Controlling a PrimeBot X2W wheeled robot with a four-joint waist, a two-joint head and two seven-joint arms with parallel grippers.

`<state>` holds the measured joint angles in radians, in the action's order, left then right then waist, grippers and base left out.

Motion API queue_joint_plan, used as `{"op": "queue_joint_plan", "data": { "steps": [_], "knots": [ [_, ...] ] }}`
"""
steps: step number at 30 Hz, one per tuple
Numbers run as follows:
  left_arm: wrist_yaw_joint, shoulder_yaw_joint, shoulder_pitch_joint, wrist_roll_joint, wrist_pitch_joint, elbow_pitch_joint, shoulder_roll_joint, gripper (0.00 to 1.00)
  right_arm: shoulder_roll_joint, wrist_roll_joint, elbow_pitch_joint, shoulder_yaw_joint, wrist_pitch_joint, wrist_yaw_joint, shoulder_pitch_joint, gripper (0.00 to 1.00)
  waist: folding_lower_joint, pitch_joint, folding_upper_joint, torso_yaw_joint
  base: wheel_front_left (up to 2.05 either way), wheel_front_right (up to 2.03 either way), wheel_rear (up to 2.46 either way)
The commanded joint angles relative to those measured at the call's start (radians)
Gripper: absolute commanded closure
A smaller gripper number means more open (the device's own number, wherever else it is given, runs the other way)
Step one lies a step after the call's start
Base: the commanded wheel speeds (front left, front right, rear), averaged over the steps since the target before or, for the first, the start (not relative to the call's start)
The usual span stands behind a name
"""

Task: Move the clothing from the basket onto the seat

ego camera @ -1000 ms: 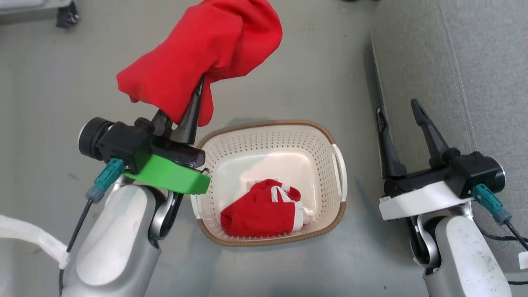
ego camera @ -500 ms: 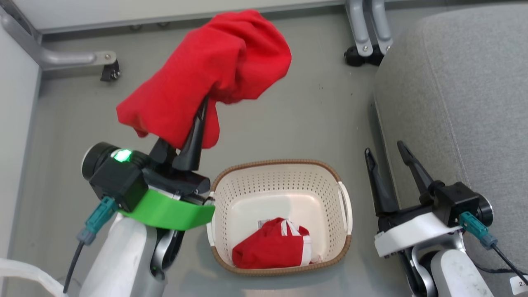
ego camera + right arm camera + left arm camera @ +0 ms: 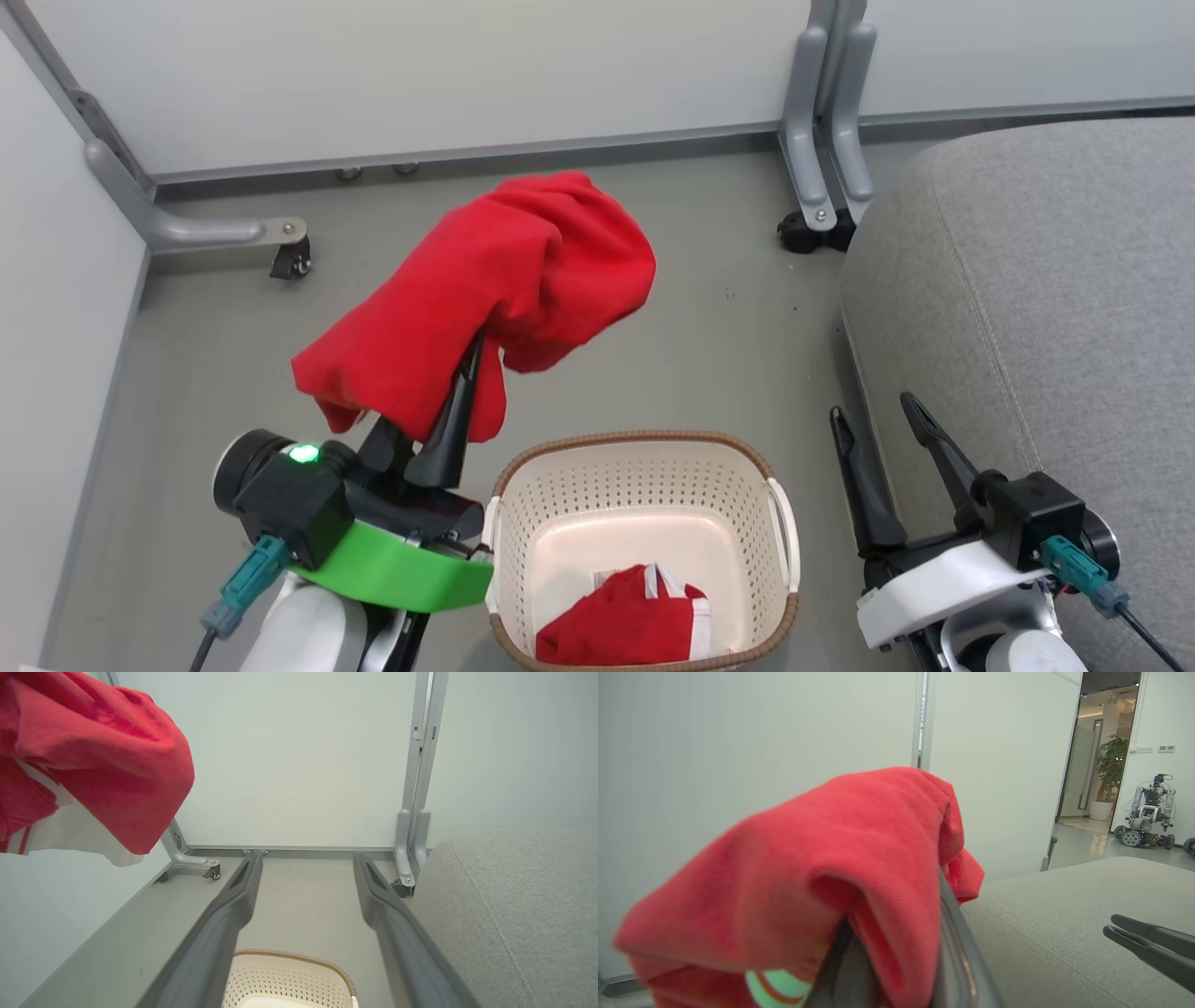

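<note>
My left gripper (image 3: pixel 467 369) is shut on a red garment (image 3: pixel 485 289), held up in the air left of and beyond the basket (image 3: pixel 644 443); the fabric drapes over the fingertips and hides them. The same garment (image 3: pixel 808 868) covers the fingers in the left wrist view, and it hangs with its white panel at upper left in the right wrist view (image 3: pixel 93 751). A second red garment with white trim (image 3: pixel 621 625) lies in the basket. My right gripper (image 3: pixel 873 411) is open and empty, between the basket and the grey seat (image 3: pixel 1055 308).
White partition walls stand behind, on grey metal legs with casters (image 3: pixel 291 259) (image 3: pixel 812 229) resting on the grey floor. In the left wrist view another wheeled robot (image 3: pixel 1148 812) stands far off beside a doorway, and a potted plant (image 3: pixel 1108 765) is seen through it.
The head camera has moved, so the basket sits lower in the picture and the walls have come into view. The left gripper still holds the garment aloft; the right gripper stays open.
</note>
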<state>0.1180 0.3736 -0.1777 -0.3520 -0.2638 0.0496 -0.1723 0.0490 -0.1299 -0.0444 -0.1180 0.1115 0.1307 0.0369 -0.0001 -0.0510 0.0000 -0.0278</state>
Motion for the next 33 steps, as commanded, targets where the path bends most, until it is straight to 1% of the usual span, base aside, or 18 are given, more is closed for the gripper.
{"op": "queue_joint_plan", "data": {
  "steps": [1,12,23,28,33],
  "knots": [
    [-0.004,0.001,0.018,0.001,0.003,0.001,-0.006,1.00,0.002,-0.005,-0.007,0.003,-0.004,0.000,0.017,0.00,0.0001,0.021,0.0000,-0.006,0.00,0.00,0.00],
    [-0.018,0.011,0.043,-0.005,0.017,0.013,-0.016,1.00,0.003,-0.005,-0.034,0.012,-0.018,0.000,0.045,0.00,0.0001,0.038,0.0000,-0.005,0.00,0.00,0.00],
    [-0.023,0.022,0.038,-0.014,0.020,0.013,-0.018,1.00,0.003,-0.009,-0.031,0.003,-0.024,0.000,0.043,0.00,0.0001,0.044,0.0000,-0.009,0.00,0.00,0.00],
    [-0.022,0.029,0.029,-0.014,0.024,0.013,-0.021,1.00,0.002,0.008,-0.034,-0.027,-0.028,0.000,0.020,0.00,0.0001,0.041,0.0000,-0.011,0.00,0.00,0.00],
    [-0.021,0.037,0.024,-0.014,0.028,0.014,-0.022,1.00,0.017,0.006,-0.029,-0.107,-0.035,0.000,-0.030,0.00,0.0001,0.032,0.0000,-0.011,0.00,0.00,0.00]
  ]
}}
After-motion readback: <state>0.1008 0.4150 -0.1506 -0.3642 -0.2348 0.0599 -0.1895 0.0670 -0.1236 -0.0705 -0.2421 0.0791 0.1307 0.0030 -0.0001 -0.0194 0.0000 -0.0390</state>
